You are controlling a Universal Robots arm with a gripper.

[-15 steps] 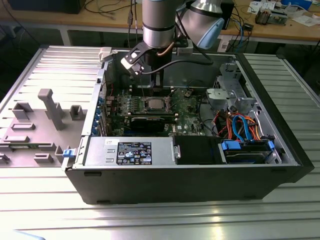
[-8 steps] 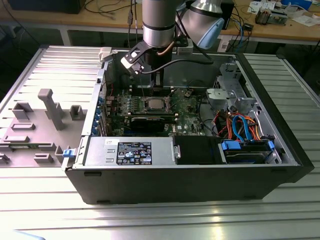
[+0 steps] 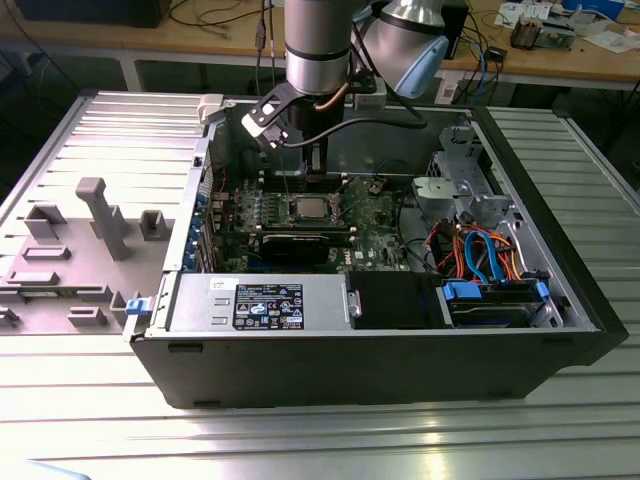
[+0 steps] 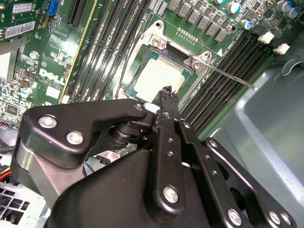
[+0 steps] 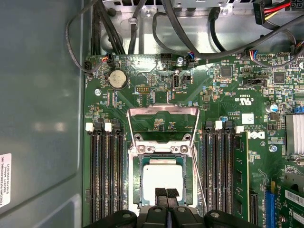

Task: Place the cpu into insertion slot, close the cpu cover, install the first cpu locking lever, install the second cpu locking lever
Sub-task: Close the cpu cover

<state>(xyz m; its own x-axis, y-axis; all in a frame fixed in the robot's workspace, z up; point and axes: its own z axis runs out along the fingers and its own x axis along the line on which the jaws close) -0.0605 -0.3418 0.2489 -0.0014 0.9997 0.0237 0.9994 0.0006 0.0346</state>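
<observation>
The cpu, a flat silver-grey square, lies in the insertion slot on the green board; it also appears in the second wrist view and the exterior view. The cpu cover is swung back and stands tilted up beyond the slot, with green board showing through its window. A thin locking lever sticks out loose from one corner of the slot, and another thin lever runs along its side. My gripper is shut, its narrow tips together just over the cpu's near edge, holding nothing.
Long black memory slots flank the slot on both sides. Black cables run along the case wall beyond the board. A power supply and a drive cage crowd the case in the exterior view, and the grey case wall stands close by.
</observation>
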